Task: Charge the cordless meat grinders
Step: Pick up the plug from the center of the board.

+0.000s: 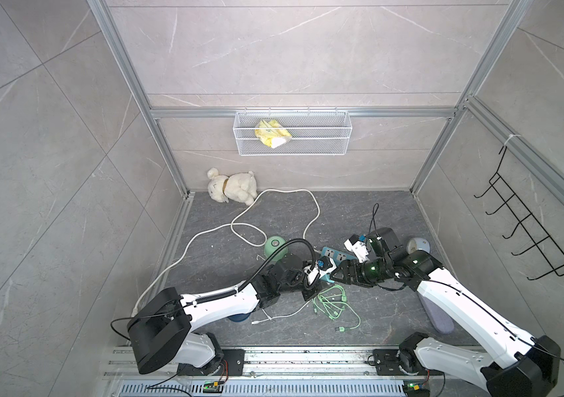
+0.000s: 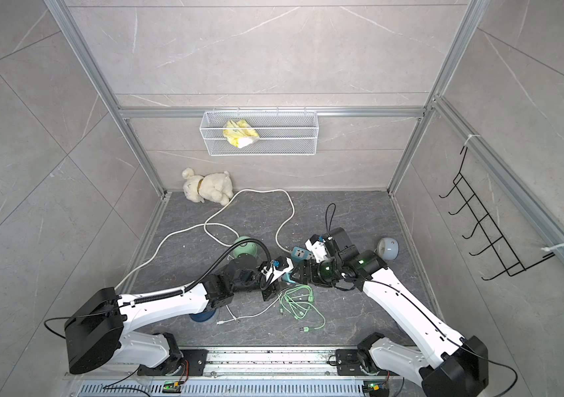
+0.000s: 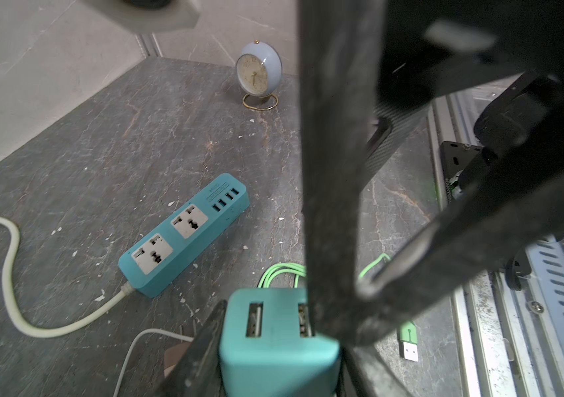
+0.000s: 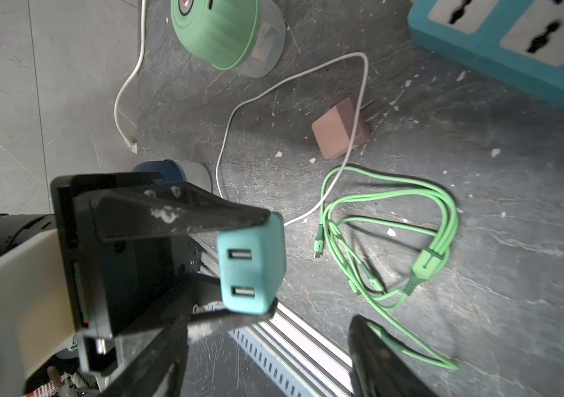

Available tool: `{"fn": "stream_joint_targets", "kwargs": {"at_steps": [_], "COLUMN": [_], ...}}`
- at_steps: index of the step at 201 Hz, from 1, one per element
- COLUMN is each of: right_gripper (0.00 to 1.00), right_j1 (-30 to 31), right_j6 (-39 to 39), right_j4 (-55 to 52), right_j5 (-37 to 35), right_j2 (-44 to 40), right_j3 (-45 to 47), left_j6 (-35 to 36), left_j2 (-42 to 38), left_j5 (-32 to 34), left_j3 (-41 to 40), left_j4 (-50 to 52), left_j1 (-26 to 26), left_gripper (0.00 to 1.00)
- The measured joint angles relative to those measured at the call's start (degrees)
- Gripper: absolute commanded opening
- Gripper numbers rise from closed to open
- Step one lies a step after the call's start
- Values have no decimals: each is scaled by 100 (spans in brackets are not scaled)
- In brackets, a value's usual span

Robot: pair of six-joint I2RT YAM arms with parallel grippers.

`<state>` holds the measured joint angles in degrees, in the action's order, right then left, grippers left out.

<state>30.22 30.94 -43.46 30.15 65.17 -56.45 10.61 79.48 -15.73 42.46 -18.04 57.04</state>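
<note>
Left gripper (image 4: 267, 264) clamps teal charger (image 4: 244, 275); right gripper (image 1: 335, 275) parted beside it.

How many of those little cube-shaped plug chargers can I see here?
2. The teal charger is clamped in the left gripper; the pink charger lies on the floor between the power strip and the green cable. Others may be hidden.

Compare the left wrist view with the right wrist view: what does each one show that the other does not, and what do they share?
Only the left wrist view shows the round clock. Only the right wrist view shows the mint green grinder and the navy grinder. Both show the teal cube charger held in the left pincer, the teal power strip and the green cable.
</note>
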Motion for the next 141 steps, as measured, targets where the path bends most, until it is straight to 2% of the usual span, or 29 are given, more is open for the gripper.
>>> {"fn": "stream_joint_targets", "kwargs": {"at_steps": [64, 141], "right_gripper": [60, 44], "right_j1": [354, 492], "right_j6": [122, 232], "right_j4": [330, 492], "right_j5": [-98, -350], "right_j2": [457, 529], "right_j3": [0, 33], "left_j6": [-103, -216], "left_j2": [42, 262], "left_j5": [-278, -286], "left_j3": [2, 173], "left_j4": [-68, 15], "left_j1": [24, 24], "left_gripper": [13, 14]}}
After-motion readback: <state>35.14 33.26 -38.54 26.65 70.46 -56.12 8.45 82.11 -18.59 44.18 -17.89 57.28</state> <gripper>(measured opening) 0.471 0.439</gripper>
